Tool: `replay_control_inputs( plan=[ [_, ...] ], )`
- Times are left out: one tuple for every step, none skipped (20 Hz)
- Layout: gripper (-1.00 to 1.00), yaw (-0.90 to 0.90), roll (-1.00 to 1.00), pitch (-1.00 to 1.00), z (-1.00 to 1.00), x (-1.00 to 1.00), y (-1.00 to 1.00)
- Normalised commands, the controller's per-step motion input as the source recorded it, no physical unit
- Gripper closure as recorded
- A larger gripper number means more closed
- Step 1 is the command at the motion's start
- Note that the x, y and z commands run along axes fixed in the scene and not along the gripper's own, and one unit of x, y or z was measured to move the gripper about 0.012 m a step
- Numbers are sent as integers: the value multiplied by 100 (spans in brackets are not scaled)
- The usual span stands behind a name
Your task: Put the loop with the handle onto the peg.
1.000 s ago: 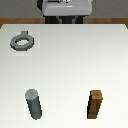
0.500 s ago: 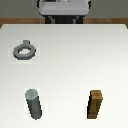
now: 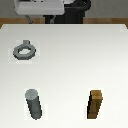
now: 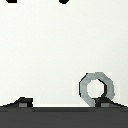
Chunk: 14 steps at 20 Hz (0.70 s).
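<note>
The loop with the handle [image 4: 96, 89] shows in the wrist view as a small grey ring lying flat on the white table [image 4: 50, 55], its round hole open to the surface beneath; only dark bits of the gripper [image 4: 61, 102] edge that picture, so I cannot tell whether its jaws are spread or pressed together, and nothing appears to be held. In the exterior view, starting nearest, the peg [image 3: 34, 104] stands upright toward the exterior view's left, with the brown block [image 3: 95, 104] well apart toward the exterior view's right. Farther back lies the loop [image 3: 24, 50], flat, its stubby tab pointing away, well apart from the peg. It looks rigid, thin and light, probably smooth enough to slip. A pinch across the tab or rim would likely serve best, leaving the hole clear for the peg.
</note>
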Motion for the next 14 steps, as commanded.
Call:
replay_control_inputs(
  plan=[
    [-100,0,0,0,0,0,-100],
    [-100,0,0,0,0,0,-100],
    [-100,0,0,0,0,0,-100],
    [-100,0,0,0,0,0,-100],
    [-100,0,0,0,0,0,-100],
    [-100,0,0,0,0,-50,-100],
    [-100,0,0,0,0,0,0],
    [-100,0,0,0,0,0,0],
    [-100,0,0,0,0,-100,0],
    [-100,0,0,0,0,-100,0],
    [-100,0,0,0,0,-100,0],
    [-100,0,0,0,0,-100,0],
    [-100,0,0,0,0,-100,0],
    [-100,0,0,0,0,-100,0]
  ],
)
